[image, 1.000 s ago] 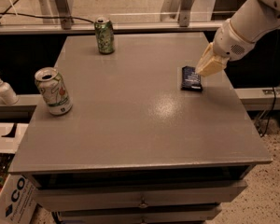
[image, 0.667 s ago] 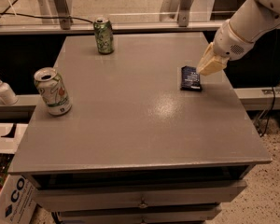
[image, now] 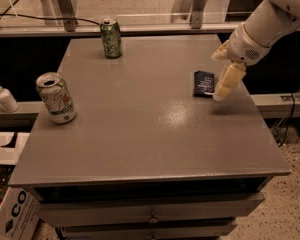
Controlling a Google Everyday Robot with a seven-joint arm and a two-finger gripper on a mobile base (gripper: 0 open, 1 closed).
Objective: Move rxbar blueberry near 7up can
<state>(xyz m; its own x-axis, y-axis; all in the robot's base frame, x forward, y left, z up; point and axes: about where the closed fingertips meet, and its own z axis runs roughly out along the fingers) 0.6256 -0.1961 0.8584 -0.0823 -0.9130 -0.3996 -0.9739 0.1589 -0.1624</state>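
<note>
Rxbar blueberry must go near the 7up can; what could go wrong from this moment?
1. The rxbar blueberry lies flat on the table, with the gripper at its right side; a grasp may slip or only push it.
2. The 7up can stands close to the left edge; a bump on arrival may knock it off.
3. The darker green can at the far edge could be taken for the target.
</note>
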